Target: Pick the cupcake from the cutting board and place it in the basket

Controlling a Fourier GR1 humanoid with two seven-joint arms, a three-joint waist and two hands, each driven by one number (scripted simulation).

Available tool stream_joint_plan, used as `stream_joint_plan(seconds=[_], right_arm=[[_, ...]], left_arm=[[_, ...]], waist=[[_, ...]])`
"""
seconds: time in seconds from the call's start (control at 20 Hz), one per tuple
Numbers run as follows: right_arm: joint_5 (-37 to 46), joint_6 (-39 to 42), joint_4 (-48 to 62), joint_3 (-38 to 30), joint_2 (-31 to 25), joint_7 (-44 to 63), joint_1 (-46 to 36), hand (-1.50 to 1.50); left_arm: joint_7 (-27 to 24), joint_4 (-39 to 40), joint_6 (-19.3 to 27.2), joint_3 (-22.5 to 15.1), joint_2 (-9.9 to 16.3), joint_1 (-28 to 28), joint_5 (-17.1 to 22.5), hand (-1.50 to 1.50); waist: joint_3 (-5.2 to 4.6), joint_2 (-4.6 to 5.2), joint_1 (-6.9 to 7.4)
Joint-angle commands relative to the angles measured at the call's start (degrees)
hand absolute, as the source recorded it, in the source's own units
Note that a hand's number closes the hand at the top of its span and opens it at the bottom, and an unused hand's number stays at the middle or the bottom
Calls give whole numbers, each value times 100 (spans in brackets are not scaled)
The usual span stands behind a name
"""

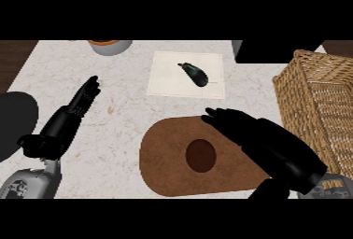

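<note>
On the brown cutting board (165,172), your cupcake (201,155) (dark, seen from above) sits just left of the right robot hand (258,140), whose fingers are relaxed, holding nothing; the basket (324,100) stands at right.

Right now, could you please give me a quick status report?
Left robot hand open, resting. Right robot hand open above cutting board. Cupcake on board, not grasped. Basket at right, path unobstructed.

Pale marbled worktop (117,116) edged by dark wood

The worktop is off-white stone with faint reddish veins, evenly lit. Dark brown wood (15,60) shows past its far left corner, and again at the far right (339,46) corner.
</note>
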Motion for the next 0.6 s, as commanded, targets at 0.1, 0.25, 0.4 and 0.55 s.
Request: stream_joint_plan(seconds=[0.1, 0.25, 0.4, 0.55], right_arm=[[1157, -519, 648, 381, 579, -743, 144, -150], [1631, -1006, 1145, 443, 358, -1752, 672, -150], [2001, -1166, 1683, 494, 844, -1688, 304, -150], [1912, -957, 1955, 132, 915, -2120, 120, -150]], left_arm=[[26, -212, -238, 241, -15, 236, -15, 0], [155, -337, -290, 299, -49, 198, 4, 0], [362, -78, -350, 315, -189, -137, -59, 0], [370, -180, -378, 424, -238, -70, -182, 0]], waist=[[-2, -6, 8], [-1, -6, 1], [-2, -2, 1], [-2, -4, 3]])
